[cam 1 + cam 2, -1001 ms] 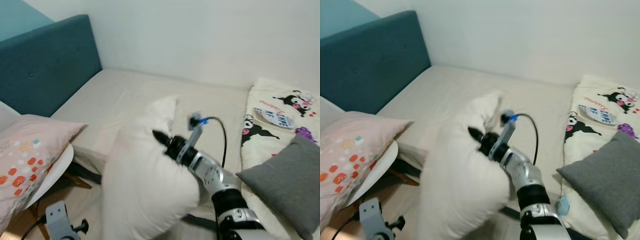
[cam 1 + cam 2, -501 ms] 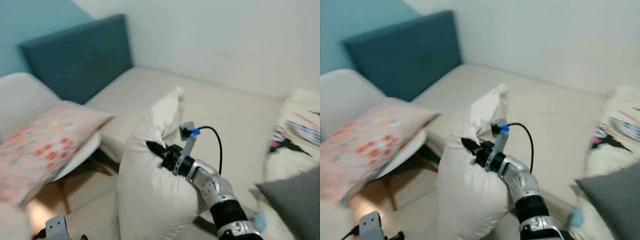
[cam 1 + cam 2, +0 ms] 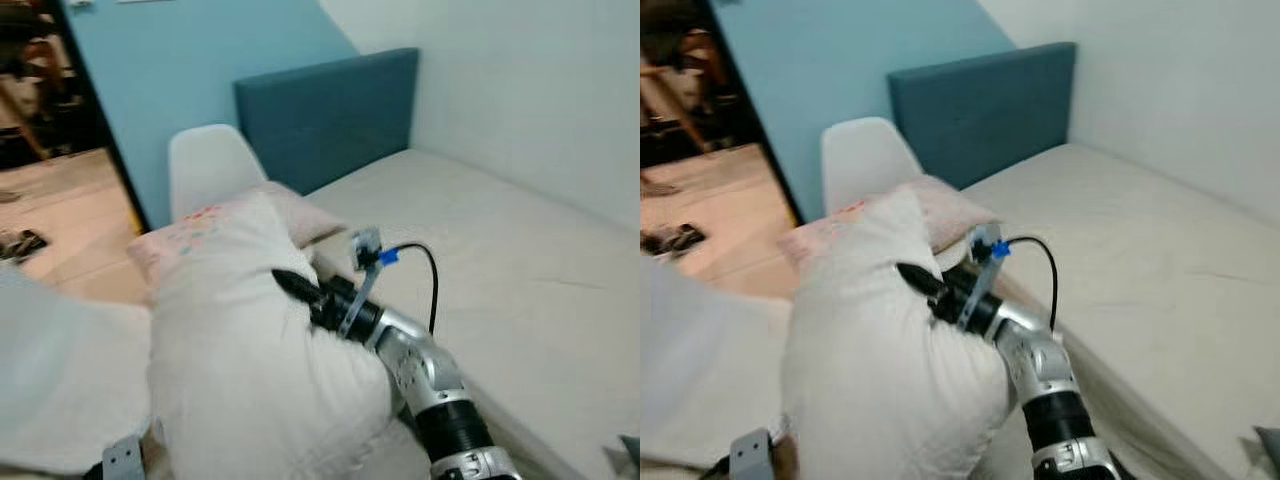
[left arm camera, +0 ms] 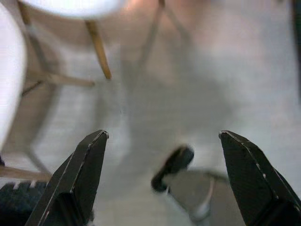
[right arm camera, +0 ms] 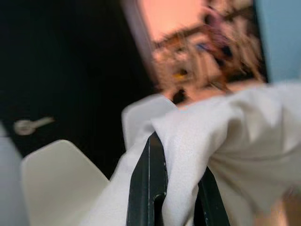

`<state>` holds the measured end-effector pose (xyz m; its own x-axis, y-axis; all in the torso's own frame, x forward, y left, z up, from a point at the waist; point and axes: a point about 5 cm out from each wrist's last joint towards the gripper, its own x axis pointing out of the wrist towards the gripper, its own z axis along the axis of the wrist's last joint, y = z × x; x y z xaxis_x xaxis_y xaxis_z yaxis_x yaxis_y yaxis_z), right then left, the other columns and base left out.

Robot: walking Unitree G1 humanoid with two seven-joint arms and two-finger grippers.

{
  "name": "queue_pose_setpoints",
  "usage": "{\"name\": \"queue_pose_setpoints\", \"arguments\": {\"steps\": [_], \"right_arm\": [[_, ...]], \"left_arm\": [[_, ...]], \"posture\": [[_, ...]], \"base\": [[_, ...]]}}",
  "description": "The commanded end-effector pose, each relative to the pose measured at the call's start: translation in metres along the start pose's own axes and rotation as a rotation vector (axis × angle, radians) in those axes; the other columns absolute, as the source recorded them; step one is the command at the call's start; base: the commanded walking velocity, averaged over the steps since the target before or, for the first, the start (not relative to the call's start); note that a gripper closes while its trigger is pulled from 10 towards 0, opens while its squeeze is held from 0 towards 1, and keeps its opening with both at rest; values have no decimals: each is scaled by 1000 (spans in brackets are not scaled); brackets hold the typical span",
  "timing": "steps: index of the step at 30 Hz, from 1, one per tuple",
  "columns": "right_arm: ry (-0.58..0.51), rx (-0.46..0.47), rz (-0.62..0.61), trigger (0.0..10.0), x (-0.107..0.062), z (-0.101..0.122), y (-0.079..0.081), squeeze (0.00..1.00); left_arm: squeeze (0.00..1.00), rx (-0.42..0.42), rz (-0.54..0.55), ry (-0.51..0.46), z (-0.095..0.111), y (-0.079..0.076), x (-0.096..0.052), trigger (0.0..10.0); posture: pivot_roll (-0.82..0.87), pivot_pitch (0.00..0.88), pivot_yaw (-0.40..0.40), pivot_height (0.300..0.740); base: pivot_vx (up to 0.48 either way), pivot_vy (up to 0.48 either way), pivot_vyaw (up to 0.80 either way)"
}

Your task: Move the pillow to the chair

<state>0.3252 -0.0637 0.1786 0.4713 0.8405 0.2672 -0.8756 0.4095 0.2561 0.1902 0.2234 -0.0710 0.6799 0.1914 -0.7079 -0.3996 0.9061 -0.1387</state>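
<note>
step: we carry the big white soft pillow point(image 3: 250, 370) to the white plastic shell chair point(image 3: 205, 170)
right gripper point(image 3: 925, 287): clamped on a fold of the pillow, held aloft before the chair
left gripper point(image 4: 162, 176): fingers spread, hanging empty above the floor
advice: keep the pinch firm, lift over the pink patterned cushion point(image 3: 940, 212) already on the seat, release low
vs 1 s ago: view has swung left; chair and blue wall point(image 3: 190, 60) now ahead, grip unchanged

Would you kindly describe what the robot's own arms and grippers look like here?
The right arm is silver metal with a ribbed black cuff near the forearm, ending in the right gripper with long black fingers. A black cable with a blue connector loops above the wrist. The left gripper has broad, tapering black fingers.
</note>
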Motion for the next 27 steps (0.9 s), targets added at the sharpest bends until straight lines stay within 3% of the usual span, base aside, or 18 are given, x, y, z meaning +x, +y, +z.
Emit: {"name": "queue_pose_setpoints", "arguments": {"steps": [1, 7, 13, 24, 27], "right_arm": [[-124, -55, 93, 10000, 10, 30, 12, 0], [-141, -90, 143, 10000, 14, 40, 18, 0], [-74, -97, 95, 10000, 14, 29, 12, 0], [3, -92, 55, 10000, 11, 13, 8, 0], [97, -103, 71, 10000, 8, -3, 9, 0]], "left_arm": [[0, 20, -32, -46, 10, -5, 2, 10000], [0, 52, -112, -175, 43, -26, 8, 10000], [0, 53, -193, -327, 77, -48, 9, 10000], [0, 49, -246, -435, 100, -68, 6, 10000], [0, 54, -266, -460, 106, -74, 5, 10000]], "posture": [[130, 0, 53, 740], [137, 0, 44, 740], [145, 0, 40, 740], [141, 0, 38, 740], [140, 0, 39, 740]], "base": [[0, 0, 794], [0, 0, 790], [0, 0, 784], [110, 0, 672], [322, 0, 0]]}}
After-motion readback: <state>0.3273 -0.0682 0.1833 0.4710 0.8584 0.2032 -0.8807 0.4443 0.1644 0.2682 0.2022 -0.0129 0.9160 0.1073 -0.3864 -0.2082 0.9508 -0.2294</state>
